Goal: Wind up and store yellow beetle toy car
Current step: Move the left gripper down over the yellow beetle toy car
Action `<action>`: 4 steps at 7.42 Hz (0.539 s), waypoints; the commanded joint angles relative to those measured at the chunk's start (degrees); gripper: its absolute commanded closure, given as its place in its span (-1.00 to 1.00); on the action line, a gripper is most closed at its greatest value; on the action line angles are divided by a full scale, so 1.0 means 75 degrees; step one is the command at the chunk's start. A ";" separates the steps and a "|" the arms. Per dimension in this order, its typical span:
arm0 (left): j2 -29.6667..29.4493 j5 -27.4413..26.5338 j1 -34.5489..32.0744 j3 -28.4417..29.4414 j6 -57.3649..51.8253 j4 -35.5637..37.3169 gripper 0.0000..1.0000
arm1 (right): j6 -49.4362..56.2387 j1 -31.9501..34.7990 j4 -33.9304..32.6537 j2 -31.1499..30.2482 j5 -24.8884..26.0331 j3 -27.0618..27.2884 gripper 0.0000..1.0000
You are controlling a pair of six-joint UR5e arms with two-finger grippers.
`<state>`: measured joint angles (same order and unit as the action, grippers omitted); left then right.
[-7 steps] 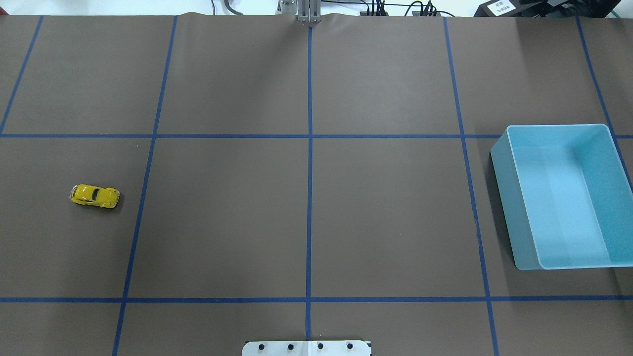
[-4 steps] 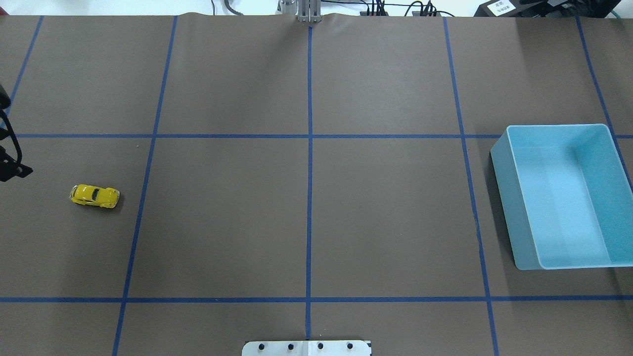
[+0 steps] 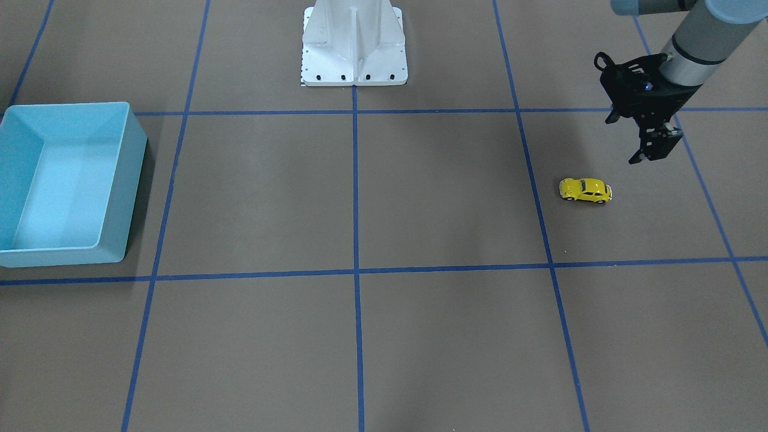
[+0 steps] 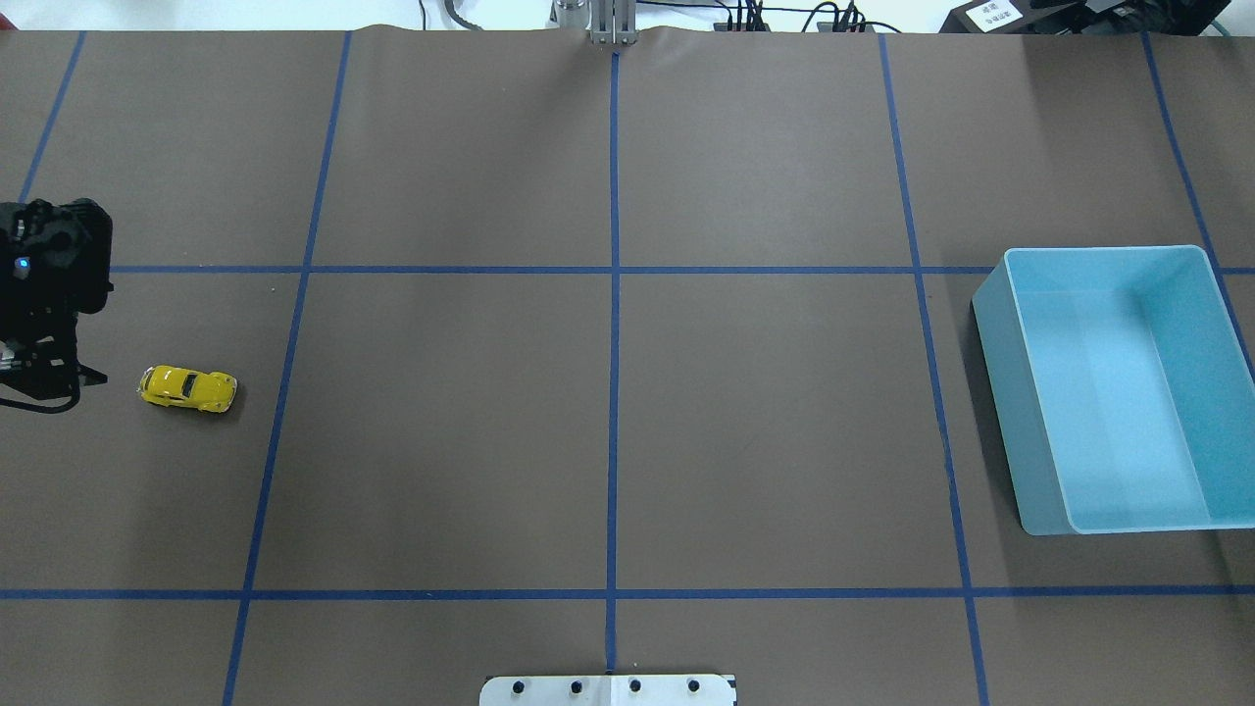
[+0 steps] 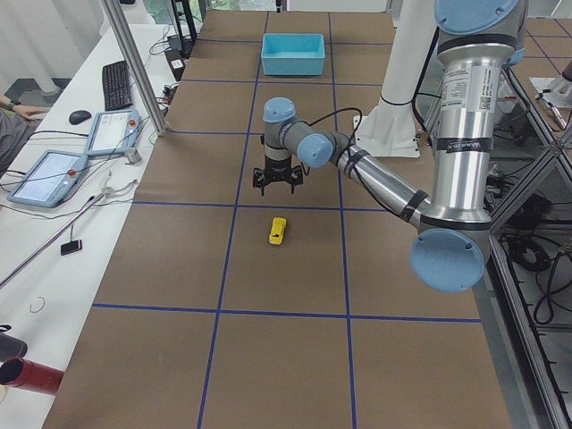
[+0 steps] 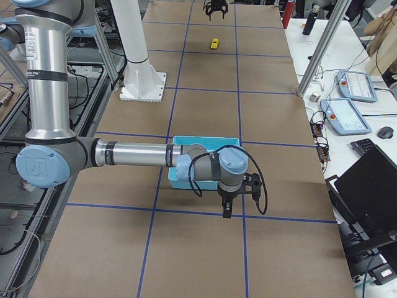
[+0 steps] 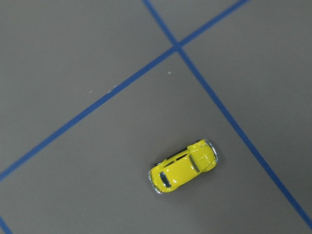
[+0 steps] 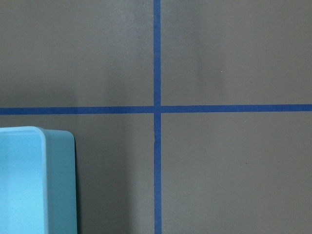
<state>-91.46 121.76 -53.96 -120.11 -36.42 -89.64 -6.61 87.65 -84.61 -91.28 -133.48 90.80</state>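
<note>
Brown-covered table (image 4: 784, 412), gridded with blue tape (image 4: 614, 392). White desk (image 5: 27, 231) with keyboard (image 5: 117, 84) is set alongside.

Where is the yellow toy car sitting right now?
In the overhead view the toy car sits far left on the table, just right of the left gripper, not touching it; the blue bin is far across on the right.

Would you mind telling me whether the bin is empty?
Empty: the bin shows a bare floor, and the car stands on the table.
</note>
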 commanded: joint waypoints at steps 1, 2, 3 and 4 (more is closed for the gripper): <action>-0.0122 -0.0086 0.0432 0.0404 -0.0125 -0.0001 -1.00 | -0.0033 -0.0003 -0.0004 -0.0006 -0.0027 -0.0002 -1.00; -0.0146 -0.0087 0.0444 0.0579 -0.0136 -0.0001 -1.00 | -0.0022 -0.0003 -0.0004 -0.0017 -0.0027 -0.0048 -1.00; -0.0227 -0.0098 0.0549 0.0836 -0.0136 0.0011 -1.00 | -0.0021 0.0008 -0.0004 -0.0110 -0.0132 0.0114 -1.00; -0.0413 -0.0261 0.0584 0.1129 -0.0136 -0.0012 -1.00 | -0.0021 0.0008 -0.0004 -0.0134 -0.0144 0.0220 -1.00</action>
<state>-93.24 120.77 -50.10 -114.18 -37.42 -89.64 -6.77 87.68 -84.63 -91.91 -134.22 91.48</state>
